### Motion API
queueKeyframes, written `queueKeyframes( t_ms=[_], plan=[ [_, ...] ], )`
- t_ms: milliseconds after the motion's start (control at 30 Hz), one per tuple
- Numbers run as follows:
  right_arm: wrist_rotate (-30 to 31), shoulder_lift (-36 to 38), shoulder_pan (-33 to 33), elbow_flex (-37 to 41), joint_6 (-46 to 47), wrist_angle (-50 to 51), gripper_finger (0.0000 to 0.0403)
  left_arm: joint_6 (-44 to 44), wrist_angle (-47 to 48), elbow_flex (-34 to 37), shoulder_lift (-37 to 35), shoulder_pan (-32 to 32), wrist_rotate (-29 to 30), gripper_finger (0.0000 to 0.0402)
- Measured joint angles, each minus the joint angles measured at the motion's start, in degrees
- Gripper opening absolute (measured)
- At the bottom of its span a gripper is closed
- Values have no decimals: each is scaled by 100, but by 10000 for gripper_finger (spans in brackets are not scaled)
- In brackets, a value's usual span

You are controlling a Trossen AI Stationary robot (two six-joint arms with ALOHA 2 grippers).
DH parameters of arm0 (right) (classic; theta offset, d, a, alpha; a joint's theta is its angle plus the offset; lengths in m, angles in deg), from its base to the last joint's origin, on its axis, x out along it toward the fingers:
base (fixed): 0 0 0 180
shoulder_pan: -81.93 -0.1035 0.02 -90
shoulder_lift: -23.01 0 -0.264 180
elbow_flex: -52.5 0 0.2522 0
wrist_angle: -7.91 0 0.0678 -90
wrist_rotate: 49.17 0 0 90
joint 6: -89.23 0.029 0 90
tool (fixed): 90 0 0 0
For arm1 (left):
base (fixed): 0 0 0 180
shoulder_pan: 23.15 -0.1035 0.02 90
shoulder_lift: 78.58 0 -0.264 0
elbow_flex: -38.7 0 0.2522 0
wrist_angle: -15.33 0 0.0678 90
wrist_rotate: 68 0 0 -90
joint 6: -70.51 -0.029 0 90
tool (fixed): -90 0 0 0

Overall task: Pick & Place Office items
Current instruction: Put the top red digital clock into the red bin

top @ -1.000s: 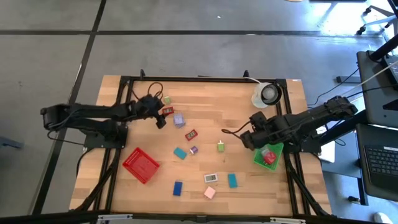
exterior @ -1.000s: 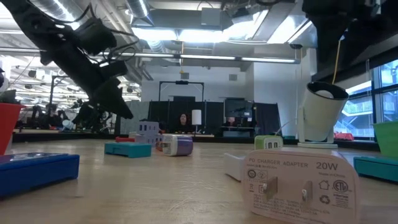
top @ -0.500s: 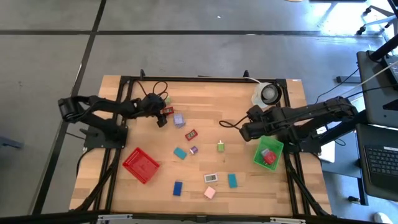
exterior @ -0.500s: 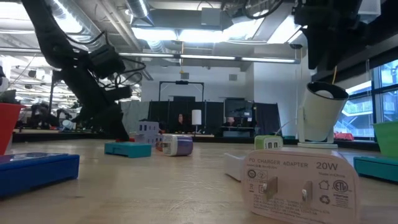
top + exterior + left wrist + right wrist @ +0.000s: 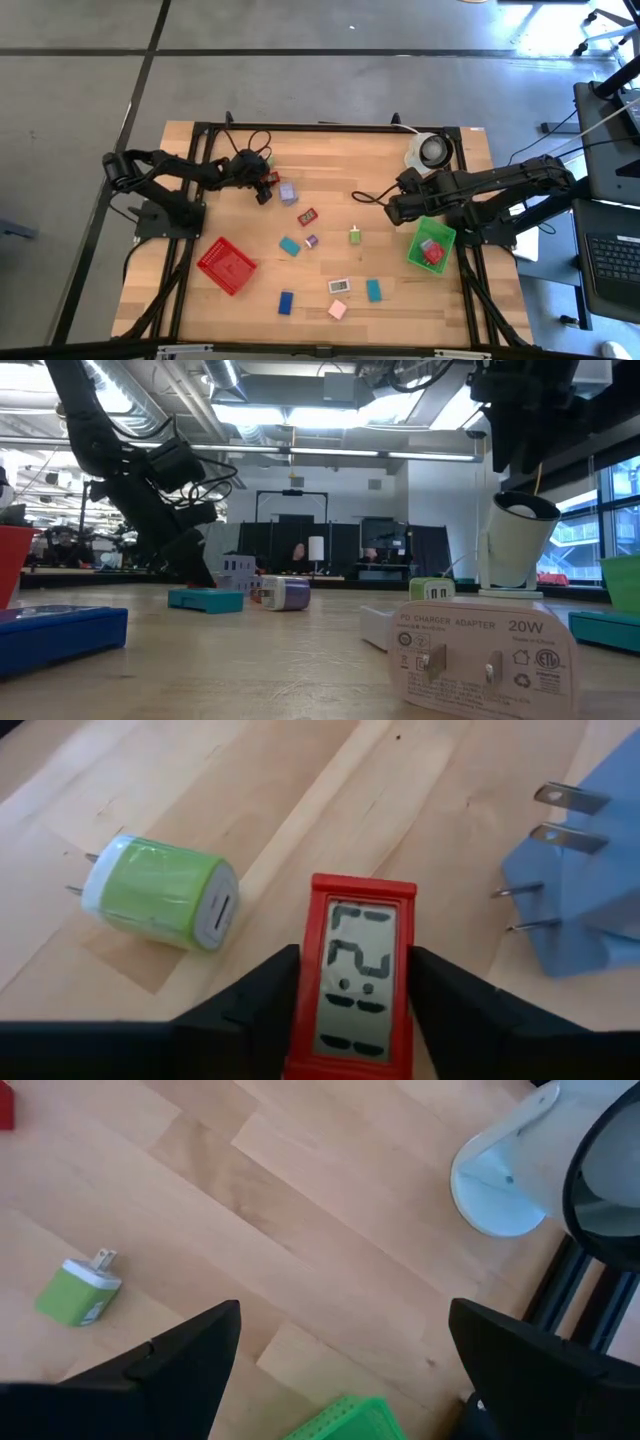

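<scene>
Pale wood planks make up the table (image 5: 330,165), framed by a black metal rail, with grey concrete floor all around. Left gripper (image 5: 352,985) sits near the back-left, its two dark fingers (image 5: 262,995) pressed against both sides of a red clock (image 5: 352,975) (flat glossy plastic slab, LCD face up), so it's clamped on that. Just beside it lie a green charger (image 5: 160,892), rounded and smooth with two metal prongs, and a lavender adapter (image 5: 590,870), blocky, prongs pointing at the clock.

Right gripper (image 5: 340,1345) hangs over the right side with fingers spread wide, nothing between them. Under it is bare wood, a small green plug (image 5: 78,1292), and the corner of the green basket (image 5: 431,247). A white round thing (image 5: 430,151) with a dark centre stands at the back edge.

Scattered mid-table, well apart: a red piece (image 5: 307,215), teal block (image 5: 289,245), purple bit (image 5: 311,241), white clock (image 5: 339,286), teal slab (image 5: 373,290), pink cube (image 5: 337,309), blue block (image 5: 286,302). Red mesh basket (image 5: 226,265) sits front-left. Plenty of open wood along the back middle.
</scene>
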Motion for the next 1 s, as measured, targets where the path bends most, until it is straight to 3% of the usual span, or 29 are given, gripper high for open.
queueKeyframes(
  t_ms=[100,400,600,833,1000],
  plan=[
    [17,0,0,0,0,-5,362,-28,-14,1,2,0,-11,147],
    [14,-2,0,-1,2,-9,362,471,-279,34,-144,0,-9,149],
    [18,-2,0,-1,4,-20,362,950,-447,28,-896,4,712,151],
    [439,-2,0,-1,46,-495,361,1614,-931,24,-2057,290,378,151],
    [876,-2,0,0,48,-997,361,1702,-1610,19,-2496,961,605,150]
  ],
)
